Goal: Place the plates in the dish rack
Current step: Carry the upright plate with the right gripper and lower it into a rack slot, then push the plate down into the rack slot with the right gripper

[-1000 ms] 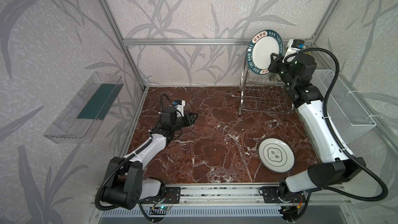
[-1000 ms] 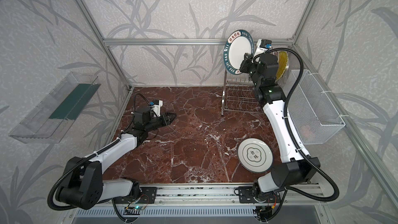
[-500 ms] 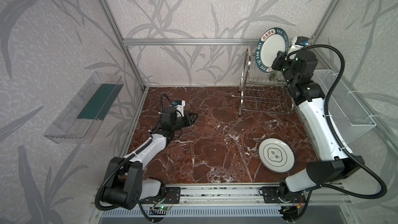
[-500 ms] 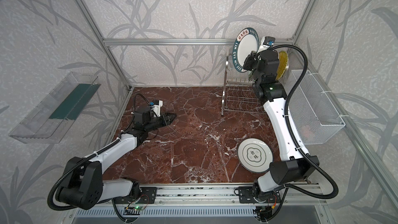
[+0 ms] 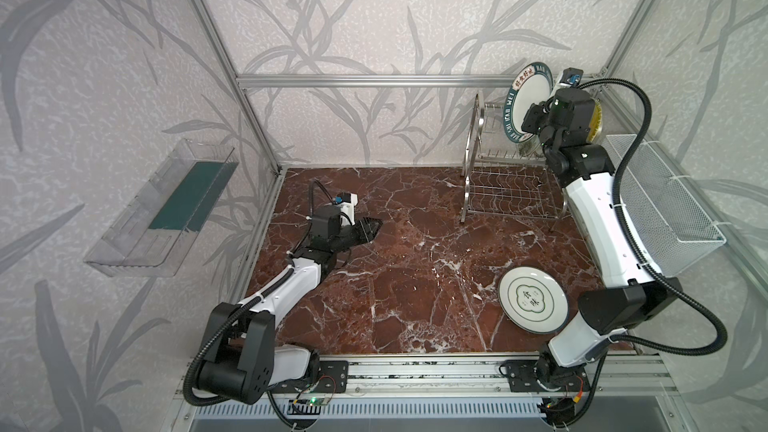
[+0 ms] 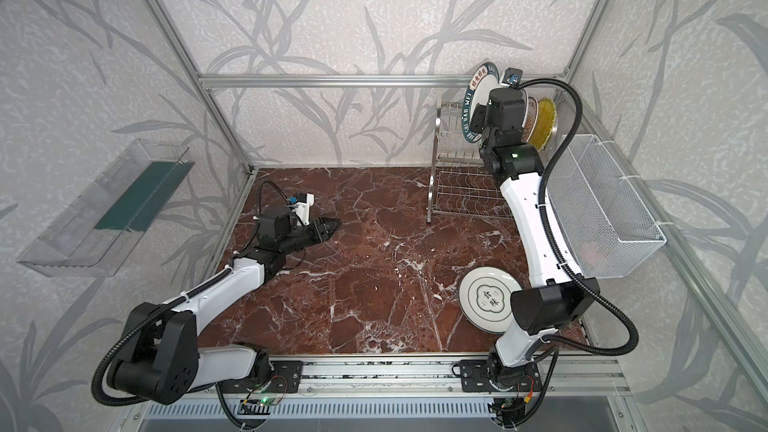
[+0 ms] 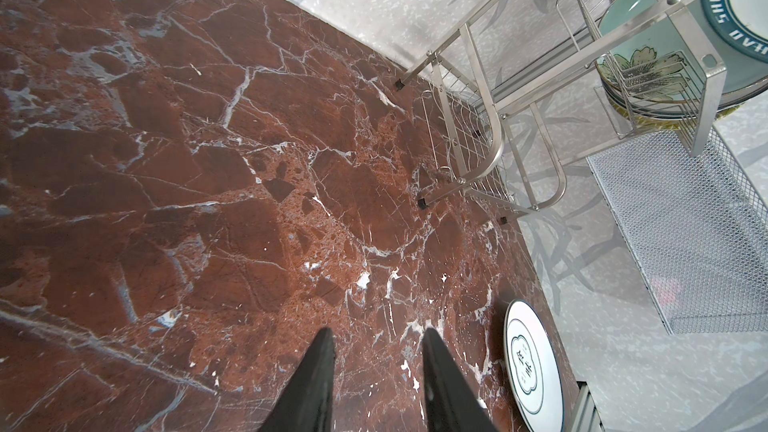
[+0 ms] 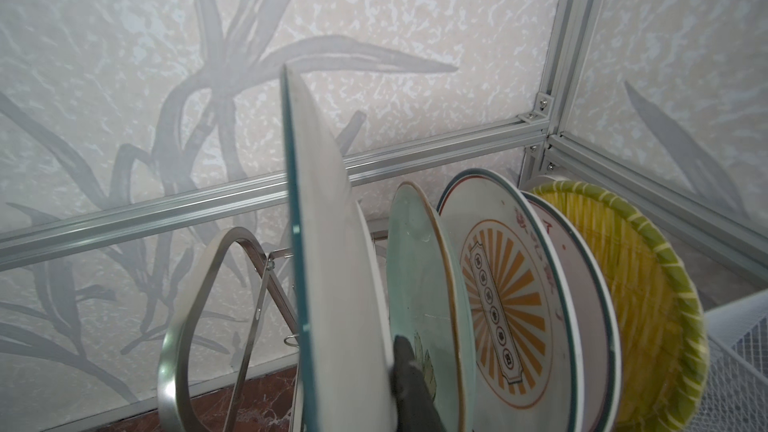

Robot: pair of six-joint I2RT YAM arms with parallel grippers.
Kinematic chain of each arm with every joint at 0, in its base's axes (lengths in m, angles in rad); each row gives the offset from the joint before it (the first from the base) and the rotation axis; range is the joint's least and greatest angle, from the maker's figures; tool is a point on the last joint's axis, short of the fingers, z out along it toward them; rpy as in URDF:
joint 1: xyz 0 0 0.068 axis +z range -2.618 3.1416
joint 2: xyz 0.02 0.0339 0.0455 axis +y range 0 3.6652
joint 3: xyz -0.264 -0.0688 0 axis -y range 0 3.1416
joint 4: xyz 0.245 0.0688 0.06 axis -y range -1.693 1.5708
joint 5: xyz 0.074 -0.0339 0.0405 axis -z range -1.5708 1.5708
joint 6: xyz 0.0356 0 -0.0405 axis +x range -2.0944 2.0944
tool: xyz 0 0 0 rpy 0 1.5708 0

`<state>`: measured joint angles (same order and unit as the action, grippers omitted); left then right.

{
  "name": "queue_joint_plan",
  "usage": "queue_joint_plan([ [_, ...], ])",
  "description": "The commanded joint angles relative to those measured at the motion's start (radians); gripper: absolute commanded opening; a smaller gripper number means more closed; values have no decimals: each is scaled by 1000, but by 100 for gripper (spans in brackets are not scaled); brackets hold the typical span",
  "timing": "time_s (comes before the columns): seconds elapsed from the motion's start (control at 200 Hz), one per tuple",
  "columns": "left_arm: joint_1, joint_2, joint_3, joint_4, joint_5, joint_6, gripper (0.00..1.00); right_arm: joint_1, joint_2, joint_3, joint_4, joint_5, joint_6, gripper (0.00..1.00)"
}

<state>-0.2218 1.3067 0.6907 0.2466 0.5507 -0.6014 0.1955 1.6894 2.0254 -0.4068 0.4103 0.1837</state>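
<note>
Right wrist view: teal-rimmed plate (image 8: 328, 276), glossy white, stands upright and edge-on, clamped at its lower rim by the right gripper (image 5: 531, 120), with one black finger (image 8: 409, 380) on its back face. Cannot tell if its foot sits in a slot. Just beside it, standing in the top tier of the rack (image 5: 471, 147), are a pale green plate (image 8: 424, 284), a sunburst plate (image 8: 498, 284), a second white plate (image 8: 582, 284) and a yellow ribbed plate (image 8: 652, 284). Rack is shiny steel wire with arched ends, at 1 o'clock on the red marble table (image 5: 415, 276). Cloud plate (image 5: 532, 299) lies flat at 4 o'clock. Left gripper (image 7: 378, 332) is at 10 o'clock, low over the marble, fingers narrow and holding nothing. White mesh basket (image 5: 660, 201) hangs at 3 o'clock. Clear tray (image 5: 162, 218) at 9 o'clock holds a green strip.
</note>
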Motion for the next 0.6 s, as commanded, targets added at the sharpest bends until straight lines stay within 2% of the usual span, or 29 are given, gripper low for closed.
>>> queue_joint_plan([
  [0.0, -4, -4, -2, 17, 9, 6, 34, 26, 25, 78, 5, 89, -57, 0],
  [0.305, -4, -1, 1, 16, 7, 10, 34, 58, 133, 171, -61, 210, -126, 0],
  [0.595, -4, -3, 5, 11, 6, 15, 34, 62, 189, 213, -85, 251, -143, 0],
])
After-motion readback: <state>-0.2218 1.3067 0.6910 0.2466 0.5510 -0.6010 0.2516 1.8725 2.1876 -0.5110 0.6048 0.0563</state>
